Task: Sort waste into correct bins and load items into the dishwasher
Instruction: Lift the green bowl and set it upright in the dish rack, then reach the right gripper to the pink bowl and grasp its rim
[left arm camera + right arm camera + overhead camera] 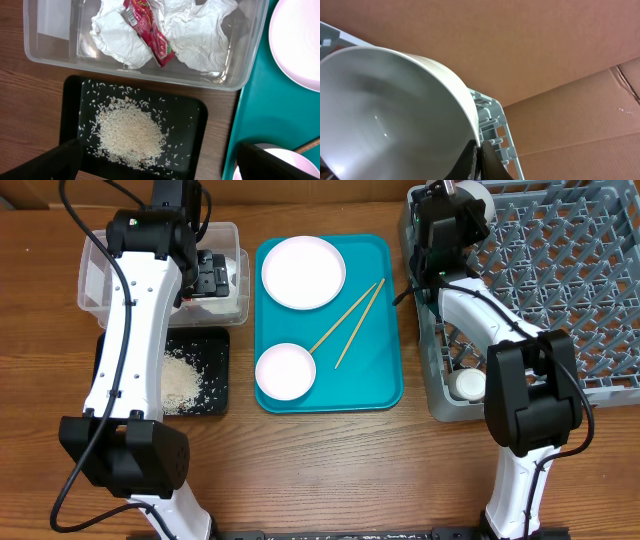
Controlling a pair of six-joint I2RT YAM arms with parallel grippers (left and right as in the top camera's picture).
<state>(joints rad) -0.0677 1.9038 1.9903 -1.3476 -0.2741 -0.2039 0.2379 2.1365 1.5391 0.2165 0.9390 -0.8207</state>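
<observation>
On the teal tray (372, 385): one plate (303, 272), one bowl (285, 370), two chopsticks (344, 318). Left of it: one tub (90, 275), one black tray (195, 130), one rice heap (130, 137), one wrapper (150, 32), two napkins (200, 35). Right of it: one rack (560, 260), one cup (467, 385), a second bowl (385, 115).

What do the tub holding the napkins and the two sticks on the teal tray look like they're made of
Tub: likely clear glossy plastic, with see-through walls and shiny highlights. Chopsticks: probably bare wood or bamboo, pale tan and matte.
</observation>
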